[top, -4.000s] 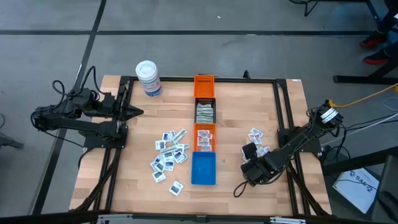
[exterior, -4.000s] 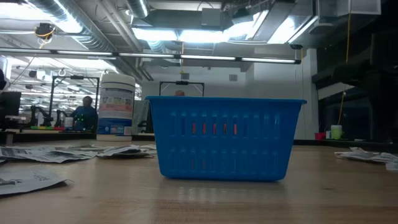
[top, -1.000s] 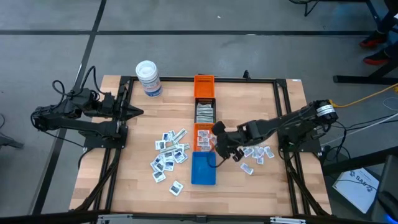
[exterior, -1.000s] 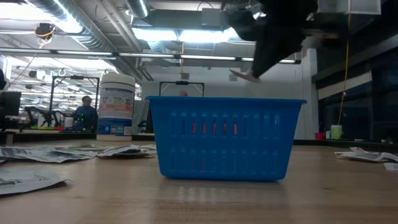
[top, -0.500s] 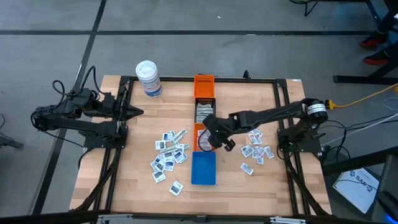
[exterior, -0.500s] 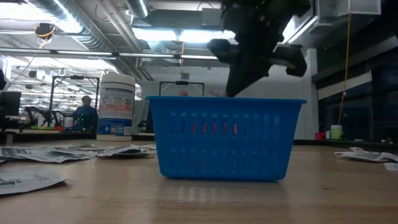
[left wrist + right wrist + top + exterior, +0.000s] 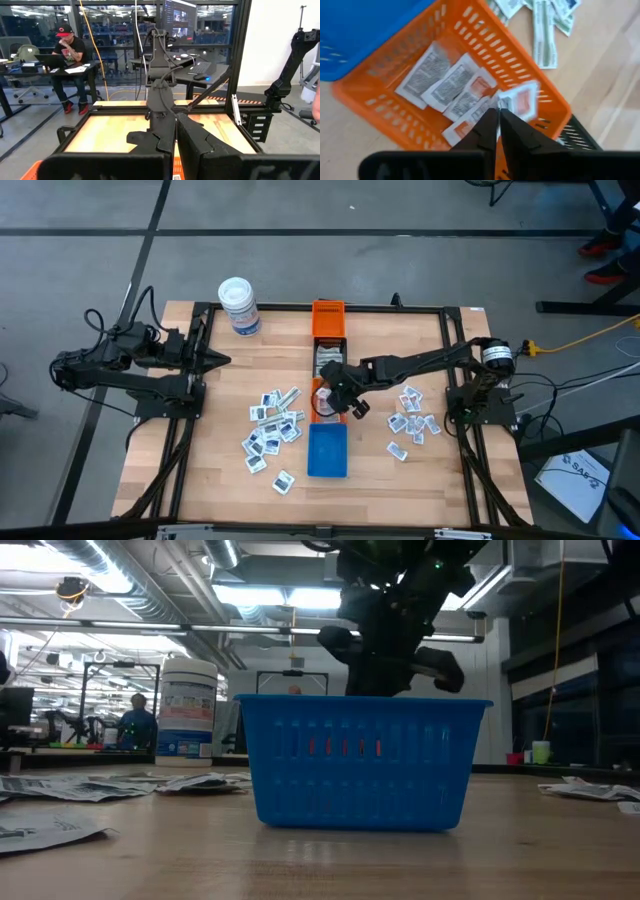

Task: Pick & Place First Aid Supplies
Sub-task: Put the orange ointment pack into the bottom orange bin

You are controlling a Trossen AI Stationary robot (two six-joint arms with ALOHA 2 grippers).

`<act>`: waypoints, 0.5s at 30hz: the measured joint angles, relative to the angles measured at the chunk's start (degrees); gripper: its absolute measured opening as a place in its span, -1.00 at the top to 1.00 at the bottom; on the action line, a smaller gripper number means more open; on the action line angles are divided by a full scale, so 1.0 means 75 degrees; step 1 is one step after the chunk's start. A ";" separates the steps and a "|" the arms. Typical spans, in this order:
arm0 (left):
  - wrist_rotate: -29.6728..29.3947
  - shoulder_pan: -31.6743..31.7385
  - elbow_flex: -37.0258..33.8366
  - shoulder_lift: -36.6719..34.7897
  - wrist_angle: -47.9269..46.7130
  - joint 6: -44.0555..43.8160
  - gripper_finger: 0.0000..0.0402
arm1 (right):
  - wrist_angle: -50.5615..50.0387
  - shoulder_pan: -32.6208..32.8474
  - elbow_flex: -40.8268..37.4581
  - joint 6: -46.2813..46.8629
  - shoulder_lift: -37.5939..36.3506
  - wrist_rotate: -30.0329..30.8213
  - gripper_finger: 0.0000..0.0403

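Observation:
My right gripper hangs over the orange bin that stands between the black bin and the blue bin. It is shut on a small white packet with red print. Several like packets lie flat on the orange bin's floor. In the low view the right gripper dips behind the blue bin's rim. Loose packets lie on the table left and right of the bins. My left gripper is shut at the table's left side, holding nothing. My right gripper has the white packet by one edge, pinched at its fingertips. The fingers come from above, pointing down into the orange bin. The packet sticks out sideways from the tips, clear of the packets on the bin's floor.
A second orange bin stands at the far end of the row. A white tub with a blue label stands at the far left. Pale strips lie on the wood beside the bins. A black frame edges the table.
My right gripper has carried the packet from beside the right-hand pile toward the table's left, stopped over the orange bin and come down, so that in the low view its tips now sit behind the blue bin's rim.

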 joint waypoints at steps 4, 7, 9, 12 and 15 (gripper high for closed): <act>-0.0001 0.0002 0.0000 0.0000 0.0000 -0.0001 0.95 | -0.0095 -0.0032 0.0000 0.0333 0.0020 -0.0002 0.77; -0.0002 0.0000 0.0000 0.0000 0.0000 -0.0001 0.94 | -0.0139 -0.0032 0.0000 0.0364 0.0020 -0.0108 0.69; 0.0000 -0.0001 0.0000 -0.0002 0.0000 0.0000 0.94 | -0.0161 -0.0029 0.0000 0.0489 0.0020 -0.0191 0.63; 0.0000 0.0002 0.0000 0.0000 0.0000 0.0001 0.95 | -0.0157 -0.0026 0.0000 0.1018 0.0020 -0.0187 0.55; -0.0003 0.0000 0.0000 0.0000 0.0000 -0.0001 0.96 | -0.0190 0.0050 -0.0001 0.1776 -0.0017 -0.0150 0.47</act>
